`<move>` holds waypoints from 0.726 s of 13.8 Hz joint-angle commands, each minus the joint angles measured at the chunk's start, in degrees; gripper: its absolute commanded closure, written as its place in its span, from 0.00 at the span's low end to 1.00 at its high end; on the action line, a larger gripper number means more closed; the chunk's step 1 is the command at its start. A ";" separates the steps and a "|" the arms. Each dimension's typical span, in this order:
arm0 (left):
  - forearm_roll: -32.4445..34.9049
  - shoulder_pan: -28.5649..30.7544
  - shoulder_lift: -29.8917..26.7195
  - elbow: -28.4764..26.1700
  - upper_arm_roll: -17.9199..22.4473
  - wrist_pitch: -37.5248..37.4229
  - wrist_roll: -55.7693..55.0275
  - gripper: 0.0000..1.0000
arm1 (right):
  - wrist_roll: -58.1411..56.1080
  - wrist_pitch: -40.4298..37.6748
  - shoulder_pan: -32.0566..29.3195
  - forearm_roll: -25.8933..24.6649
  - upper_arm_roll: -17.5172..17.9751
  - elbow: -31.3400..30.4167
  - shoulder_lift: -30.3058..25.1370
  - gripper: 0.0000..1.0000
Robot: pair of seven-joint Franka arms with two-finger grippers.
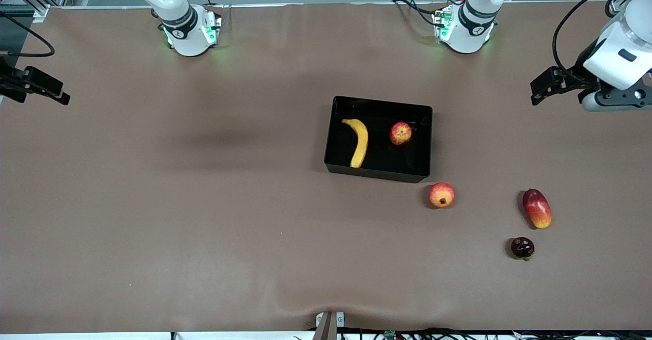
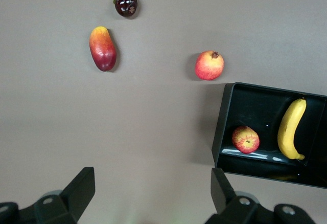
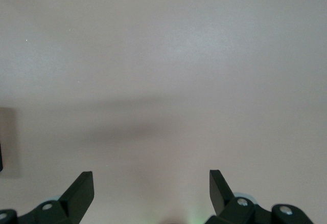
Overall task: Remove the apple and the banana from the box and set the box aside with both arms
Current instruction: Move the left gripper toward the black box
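The black box (image 1: pixel 379 172) stands on the brown table near its middle. The yellow banana (image 1: pixel 358 142) and the red apple with yellow patches (image 1: pixel 401 133) lie inside it, apart from each other. My left gripper (image 1: pixel 544 89) is open and empty, up in the air over the left arm's end of the table. Its wrist view shows its own gripper (image 2: pixel 152 191), the box (image 2: pixel 223 127), the apple (image 2: pixel 246 139) and the banana (image 2: pixel 289 128). My right gripper (image 1: pixel 38 86) is open and empty over the right arm's end of the table; its wrist view (image 3: pixel 152 191) shows only bare table.
A round orange-red fruit with a dark crown (image 1: pixel 441 195) lies just nearer the front camera than the box. A red-yellow mango (image 1: pixel 537 208) and a dark purple round fruit (image 1: pixel 522 247) lie toward the left arm's end. All three show in the left wrist view.
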 commanded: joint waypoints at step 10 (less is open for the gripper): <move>-5.59 -1.22 5.71 -6.89 -6.22 7.05 -11.76 0.00 | 0.05 0.12 -0.24 -0.70 0.13 -1.50 -1.46 0.00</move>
